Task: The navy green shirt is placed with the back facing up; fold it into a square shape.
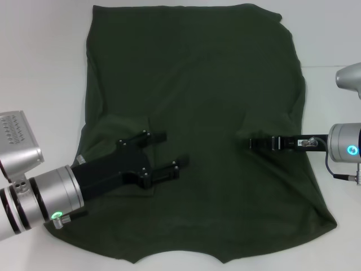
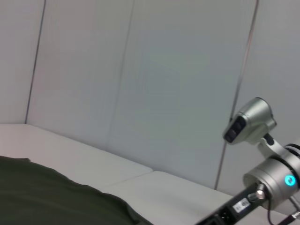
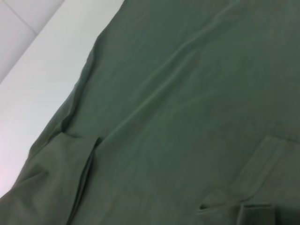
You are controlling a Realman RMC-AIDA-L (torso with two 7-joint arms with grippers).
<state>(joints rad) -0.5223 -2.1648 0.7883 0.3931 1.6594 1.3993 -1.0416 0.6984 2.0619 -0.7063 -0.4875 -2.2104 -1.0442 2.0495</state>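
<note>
The navy green shirt [image 1: 192, 73] lies spread flat on the white table [image 1: 39, 62], plain side up, with its collar notch at the near edge and both sleeves turned inward. My left gripper [image 1: 176, 149] hovers open over the shirt's near left part, with nothing between its fingers. My right gripper [image 1: 252, 143] reaches in low from the right and is seen edge-on at a folded sleeve edge. The left wrist view catches a shirt edge [image 2: 47, 197] and the right arm [image 2: 267, 180]. The right wrist view is filled by wrinkled shirt cloth [image 3: 187, 93] with a sleeve hem [image 3: 262, 159].
Bare white table [image 3: 28, 93] shows on both sides of the shirt and beyond its far hem. A pale panelled wall [image 2: 140, 70] stands behind the table. The right arm's camera housing [image 1: 350, 78] sits at the right edge.
</note>
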